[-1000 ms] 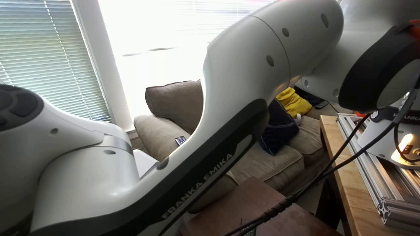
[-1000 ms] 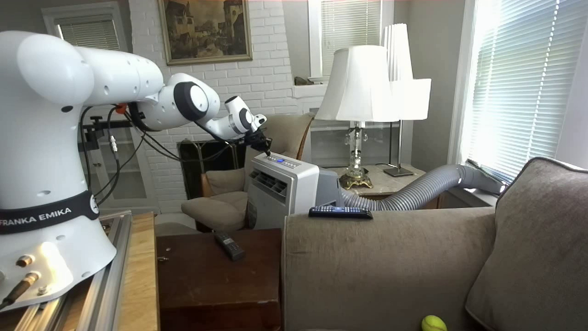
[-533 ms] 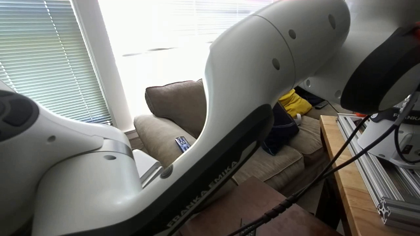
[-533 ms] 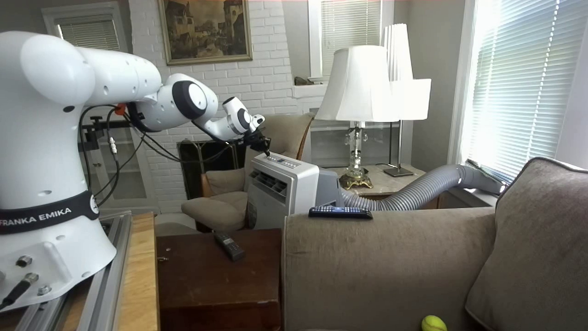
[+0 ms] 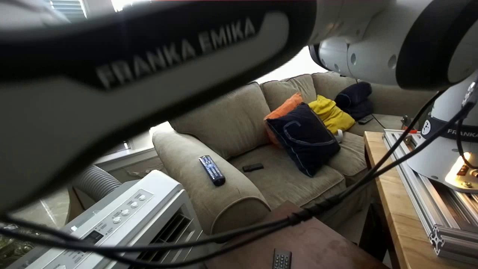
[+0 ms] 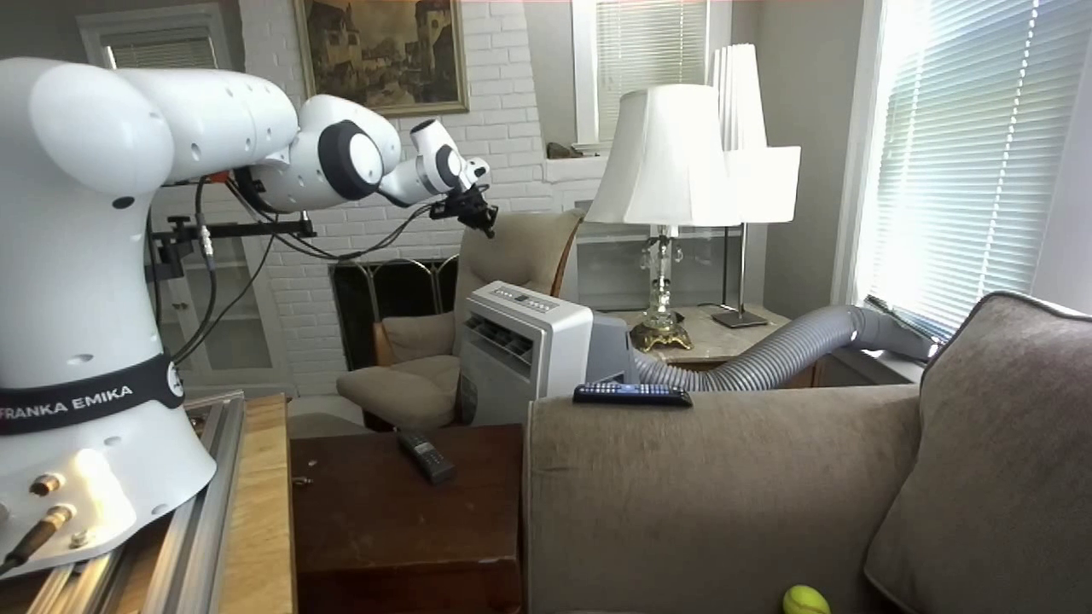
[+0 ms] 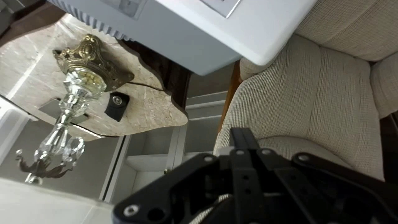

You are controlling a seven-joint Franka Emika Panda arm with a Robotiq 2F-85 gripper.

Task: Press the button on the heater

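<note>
The heater (image 6: 566, 350) is a white boxy appliance with a slatted vent, standing upright between the sofa arm and the armchair. Its top strip has small round buttons (image 5: 125, 212) and a dark display (image 5: 92, 237). The heater also shows in an exterior view (image 5: 158, 186), partly behind cables, and at the top of the wrist view (image 7: 248, 28). My gripper (image 6: 490, 232) is above the heater's top, apart from it. In the wrist view my gripper (image 7: 244, 133) has both fingertips pressed together with nothing between them, with the armchair behind.
An armchair (image 7: 289, 93) stands behind the heater. A crystal lamp (image 6: 661, 162) stands on a marble table (image 7: 149, 109). A grey hose (image 6: 759, 354) runs to the window. Remotes lie on the sofa arm (image 6: 717, 477) and the brown chest (image 6: 401, 512). Arm cables (image 5: 261, 226) hang low.
My gripper has risen from the heater's control strip to well above it. The heater's display was lit blue one second ago and was dark by half a second ago.
</note>
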